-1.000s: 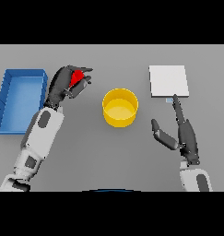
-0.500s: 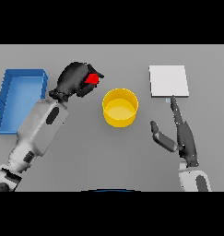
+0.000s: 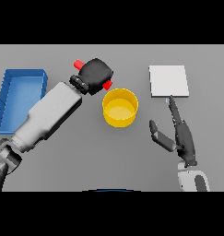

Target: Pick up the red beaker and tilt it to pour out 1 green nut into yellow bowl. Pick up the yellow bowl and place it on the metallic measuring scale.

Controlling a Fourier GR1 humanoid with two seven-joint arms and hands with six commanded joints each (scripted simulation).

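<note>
The left hand (image 3: 97, 73) grips the red beaker (image 3: 107, 84), tipped beside the yellow bowl (image 3: 120, 107). Roll slowly, mouth over the bowl. Right hand (image 3: 181, 134) rests spread below the scale (image 3: 168, 80).

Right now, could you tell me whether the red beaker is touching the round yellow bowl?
Cannot tell. In the head view the red beaker, gripped in the left hand, meets the yellow bowl's rim in the picture, but any height gap is hidden.
</note>
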